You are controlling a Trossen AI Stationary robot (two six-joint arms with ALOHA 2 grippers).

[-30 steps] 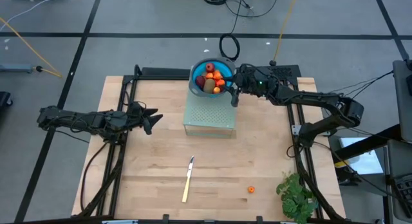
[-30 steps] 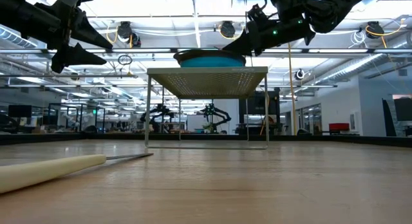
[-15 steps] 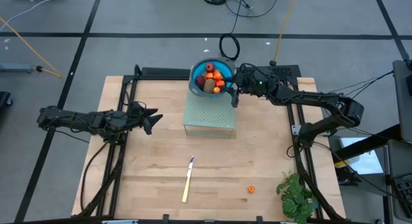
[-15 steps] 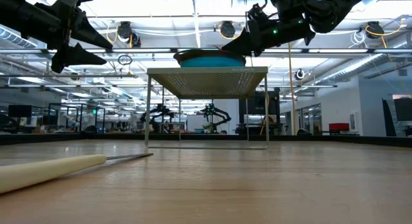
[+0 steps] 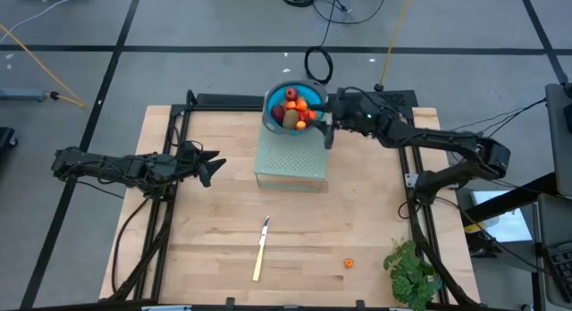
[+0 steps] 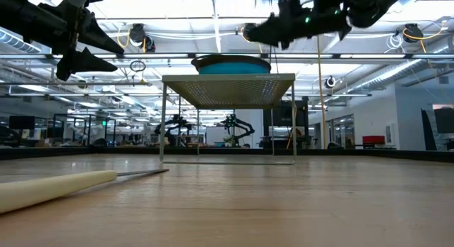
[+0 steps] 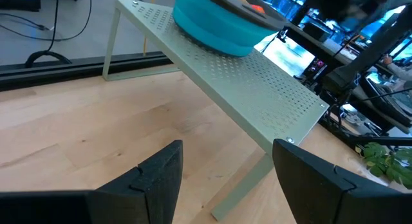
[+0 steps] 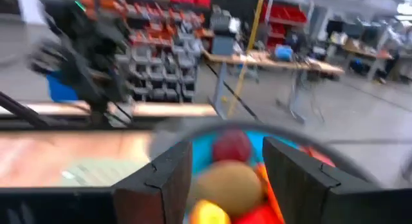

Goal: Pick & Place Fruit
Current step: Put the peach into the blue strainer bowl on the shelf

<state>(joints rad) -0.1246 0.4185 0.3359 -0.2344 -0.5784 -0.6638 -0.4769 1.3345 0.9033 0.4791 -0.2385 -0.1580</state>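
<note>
Wooden bench point(image 5: 214, 248) w/ a black frame sits on a grey tiled floor; low view looks past it into a big lab w/ ceiling lights.

Counts:
- 1 pale green perforated rack point(image 5: 290, 157) at the far middle of the bench, standing on thin legs.
- 1 blue bowl point(image 5: 271, 104) on the rack's far edge, holding most of the fruit point(image 5: 295, 107): 1 olive-brown kiwi-like oval clearly seen from above, at least 1 dark red ball, plus red, orange and yellow pieces packed together. Exact no. of pieces in the bowl can't be told.
- 1 tiny orange bit point(image 5: 348, 263) alone on the bench, near front, right side.
- 1 knife point(image 5: 261, 247) w/ pale handle, lying flat near front-centre, well apart from the rack.
- 1 leafy green bunch point(image 5: 411, 271) at the front right corner.

Right claw point(image 5: 327, 123) hangs at the bowl's right rim, above rack level; fingers spread apart, nothing between them; right wrist view looks down onto the kiwi and red ball.

Left claw point(image 5: 213, 164) waits in the air over the bench's left side, well apart from the rack, fingers spread, empty.
</note>
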